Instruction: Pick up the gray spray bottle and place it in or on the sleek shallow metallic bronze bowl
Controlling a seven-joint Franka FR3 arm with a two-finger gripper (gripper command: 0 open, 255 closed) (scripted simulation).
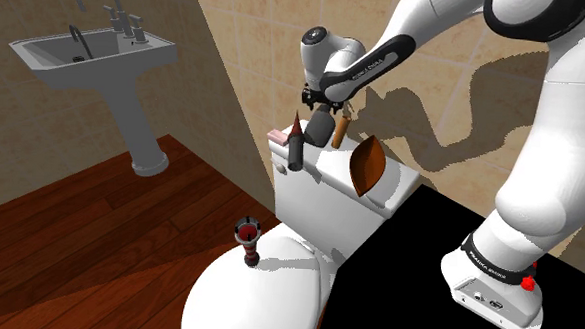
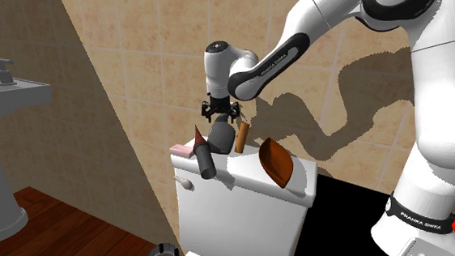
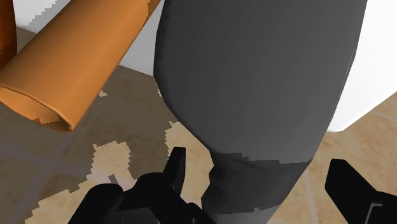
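While the all-black two-finger gripper [image 2: 220,114] is poised over the rounded gray spray bottle [image 3: 254,76], its fingers [image 3: 176,167] are seen standing apart on either side of the bottle's body. A gap is left on both sides, so nothing is gripped.

The bottle stands on the lid of the white toilet tank [image 2: 237,205], near the shallow metallic bronze bowl [image 2: 275,161]. The bowl rests on the same lid and appears steeply tilted rather than flat. A plain orange cylinder [image 3: 76,57] is placed between bottle and bowl, just beside the bottle. A dark gray bottle with a red cone tip [image 2: 204,158] leans on the side of the spray bottle away from the bowl.

Several failures can be foreseen.
- **Cylinder struck on closing:** It is so close that it could be caught by a finger and knocked against the bowl or off the lid.
- **Poor hold:** If the smooth, rounded body is clamped off-centre, the bottle could be squeezed out or could twist in the grip.
- **Low carry:** The way to the bowl passes over the cylinder, which would be hit if the lift is too low.
- **Placement:** With the bowl tilted as it seems, a bottle set into it could roll out, or the bowl could be tipped and pushed off the lid.
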